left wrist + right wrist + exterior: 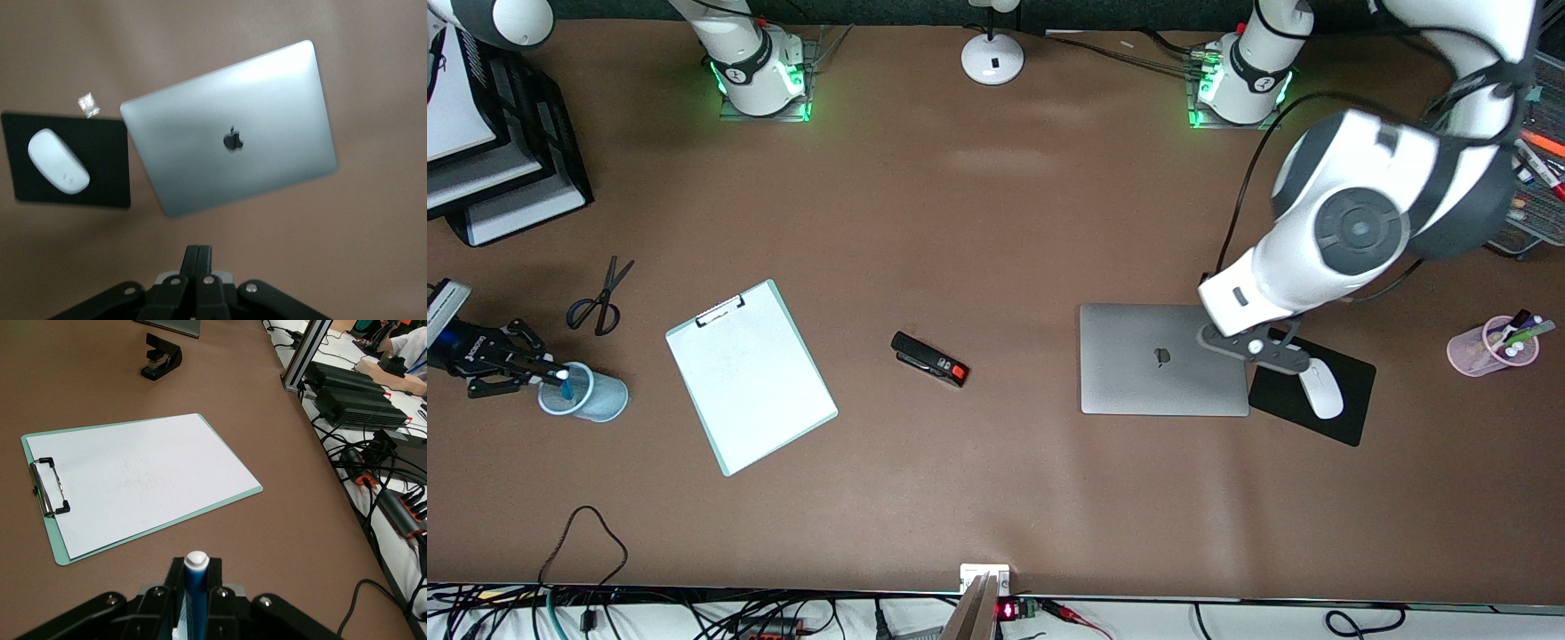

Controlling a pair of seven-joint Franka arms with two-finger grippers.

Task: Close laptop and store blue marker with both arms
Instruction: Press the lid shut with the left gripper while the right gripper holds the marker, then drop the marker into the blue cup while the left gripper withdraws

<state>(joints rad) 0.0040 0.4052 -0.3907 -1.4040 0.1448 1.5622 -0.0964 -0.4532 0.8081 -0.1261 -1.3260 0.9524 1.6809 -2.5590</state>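
Observation:
The silver-grey laptop (1138,360) lies closed, lid down with the apple logo up, toward the left arm's end of the table; it also shows in the left wrist view (253,120). My left gripper (1258,349) is over the laptop's edge beside the mouse pad, shut and empty (198,250). My right gripper (551,373) is at the right arm's end of the table, shut on the blue marker (563,378), over the mouth of a pale blue cup (600,402). In the right wrist view the marker (196,587) stands between the fingers (175,577), whitish cap end out.
A clipboard with white paper (751,373) and scissors (600,298) lie near the blue cup. A black stapler (929,358) lies mid-table. A white mouse (1320,388) sits on a black pad (1347,422) beside the laptop. A pink pen cup (1476,351) and paper trays (498,151) stand at the table's ends.

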